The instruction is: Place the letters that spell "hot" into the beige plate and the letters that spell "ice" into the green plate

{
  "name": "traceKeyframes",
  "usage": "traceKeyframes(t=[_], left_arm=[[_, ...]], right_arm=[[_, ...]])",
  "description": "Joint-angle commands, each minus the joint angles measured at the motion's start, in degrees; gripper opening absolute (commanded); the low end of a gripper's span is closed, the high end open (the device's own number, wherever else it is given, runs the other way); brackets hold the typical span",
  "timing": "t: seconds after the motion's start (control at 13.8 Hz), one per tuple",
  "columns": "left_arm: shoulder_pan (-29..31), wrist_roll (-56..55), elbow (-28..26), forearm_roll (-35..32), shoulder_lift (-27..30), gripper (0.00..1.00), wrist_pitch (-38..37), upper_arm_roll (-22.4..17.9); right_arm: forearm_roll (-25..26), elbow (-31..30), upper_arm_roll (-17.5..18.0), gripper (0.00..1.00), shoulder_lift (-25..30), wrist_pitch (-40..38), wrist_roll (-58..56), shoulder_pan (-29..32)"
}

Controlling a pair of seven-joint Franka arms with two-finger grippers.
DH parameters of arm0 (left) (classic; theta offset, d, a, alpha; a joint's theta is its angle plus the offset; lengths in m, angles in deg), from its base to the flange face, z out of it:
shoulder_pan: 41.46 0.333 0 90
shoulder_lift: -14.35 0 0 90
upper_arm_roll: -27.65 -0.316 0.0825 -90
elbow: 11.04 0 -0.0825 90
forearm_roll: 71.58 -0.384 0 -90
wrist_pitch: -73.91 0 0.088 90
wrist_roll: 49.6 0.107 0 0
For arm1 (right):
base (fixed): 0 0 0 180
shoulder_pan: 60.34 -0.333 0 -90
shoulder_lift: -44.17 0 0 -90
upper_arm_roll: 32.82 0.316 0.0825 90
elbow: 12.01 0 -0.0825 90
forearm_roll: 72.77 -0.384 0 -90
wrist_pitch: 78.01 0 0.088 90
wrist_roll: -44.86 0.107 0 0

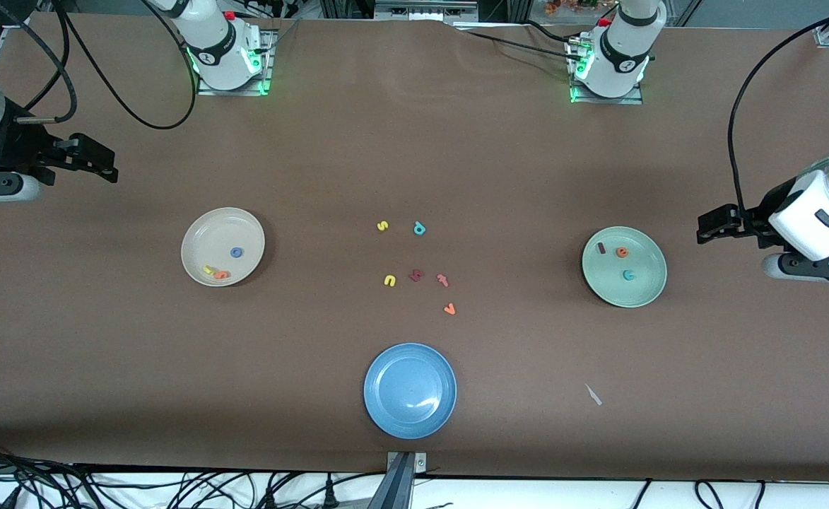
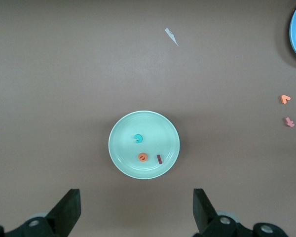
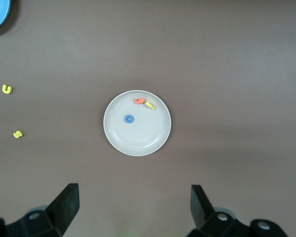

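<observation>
Brown table covering runs under everything you see. At the right arm's end, the right gripper hangs above bare table with its jaws spread wide and nothing between them. Near it you have the beige plate, holding the blue o, the orange h and the yellow t; the h and t lie touching or nearly so, and you can't quite tell which.

Mid-table you find the loose letters: yellow s, teal p, yellow u, a dark red letter, pinkish t and orange v. The blue plate sits nearer the front camera than these.

Toward the left arm's end, the green plate carries the dark red i, orange e and teal c. The left gripper hovers past it, jaws released and holding nothing.
</observation>
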Motion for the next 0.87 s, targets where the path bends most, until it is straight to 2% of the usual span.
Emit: traceKeyframes(t=[0.0,0.51,0.8], left_arm=[[0.1,1.0,0.2,0.6,1.3,1.0,-1.2,0.8],[0.3,1.0,0.1,-0.1,2.3,1.0,-0.9,1.5],[-2.0,1.0,-0.1,-0.1,3.7,1.0,-1.0,0.2]], right_arm=[[0.6,1.4,0.8,1.0,-0.5,-0.5,-0.7,0.8],[0.6,1.4,0.8,1.0,-0.5,-0.5,-0.7,0.8],[0.7,1.4,0.8,1.0,-0.5,-0.4,-0.7,0.8]])
